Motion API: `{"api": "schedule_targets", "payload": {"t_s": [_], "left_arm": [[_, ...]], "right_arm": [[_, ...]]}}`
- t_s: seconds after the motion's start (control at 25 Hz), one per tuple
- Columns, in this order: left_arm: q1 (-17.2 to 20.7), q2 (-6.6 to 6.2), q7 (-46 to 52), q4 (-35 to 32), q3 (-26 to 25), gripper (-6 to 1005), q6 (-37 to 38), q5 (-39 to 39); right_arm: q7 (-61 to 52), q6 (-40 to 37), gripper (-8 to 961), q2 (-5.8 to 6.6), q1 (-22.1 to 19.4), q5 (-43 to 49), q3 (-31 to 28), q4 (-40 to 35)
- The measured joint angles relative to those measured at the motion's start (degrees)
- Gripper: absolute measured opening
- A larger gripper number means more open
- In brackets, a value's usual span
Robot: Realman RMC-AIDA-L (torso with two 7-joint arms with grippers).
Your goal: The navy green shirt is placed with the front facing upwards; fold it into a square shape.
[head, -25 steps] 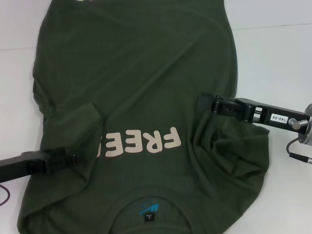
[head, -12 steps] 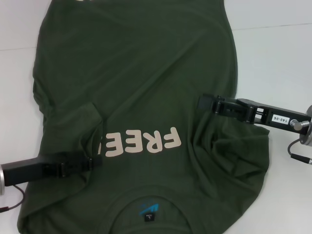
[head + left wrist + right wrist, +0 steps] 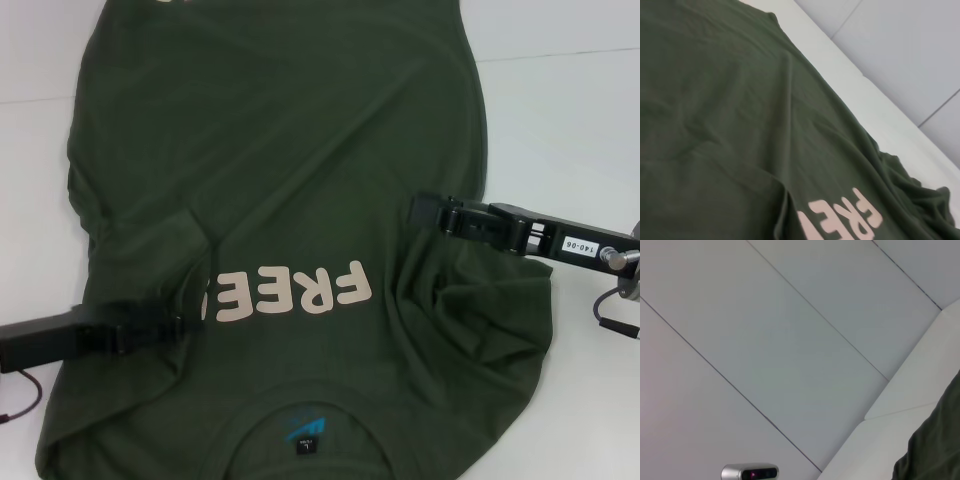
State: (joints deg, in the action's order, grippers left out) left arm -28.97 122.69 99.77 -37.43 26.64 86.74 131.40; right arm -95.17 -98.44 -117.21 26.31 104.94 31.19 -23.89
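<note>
Since the earlier frames the left gripper [image 3: 185, 322] has pushed in from the lower left of the head view toward the lettering, then eased back a touch; the right gripper [image 3: 420, 210] has barely budged, maybe drifting slightly right and down.

So where we're at: the navy green shirt [image 3: 280, 150] lies front-up across the white table [image 3: 560, 120], collar and blue-and-black neck label [image 3: 303, 433] at the bottom of the frame, hem running off the top. The left sleeve [image 3: 150, 245] is already flipped in over the body, covering the end of the "FREE!" print [image 3: 285, 292]. The right side, lower right of the frame, is all bunched and rumpled.

The left gripper doesn't seem to be pinching cloth, but honestly I can't tell whether either gripper is open, or whether the right one is pinching cloth: both tips are black against dark fabric, and the wrist views don't show fingers at all.

My read is we're on the sleeve and side fold-in step, nowhere near a square yet. Next move probably needs the right side flattened and folded inward to match, then the length folded up.
</note>
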Motion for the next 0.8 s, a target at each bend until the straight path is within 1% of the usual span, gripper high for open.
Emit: {"api": "schedule_targets", "payload": {"t_s": [0.16, 0.36, 0.8], "left_arm": [[0.4, 0.1, 0.0, -2.1, 0.0, 899, -0.2, 0.0], [1.1, 0.33, 0.3, -6.9, 0.3, 893, 0.2, 0.5], [2.8, 0.53, 0.3, -9.6, 0.5, 879, -0.9, 1.5]], "right_arm": [[0.0, 0.0, 910, -0.08, 0.0, 0.0, 0.0, 0.0], [0.0, 0.0, 910, -0.16, 0.0, 0.0, 0.0, 0.0], [0.0, -0.1, 910, -0.47, 0.0, 0.0, -0.2, 0.0]]}}
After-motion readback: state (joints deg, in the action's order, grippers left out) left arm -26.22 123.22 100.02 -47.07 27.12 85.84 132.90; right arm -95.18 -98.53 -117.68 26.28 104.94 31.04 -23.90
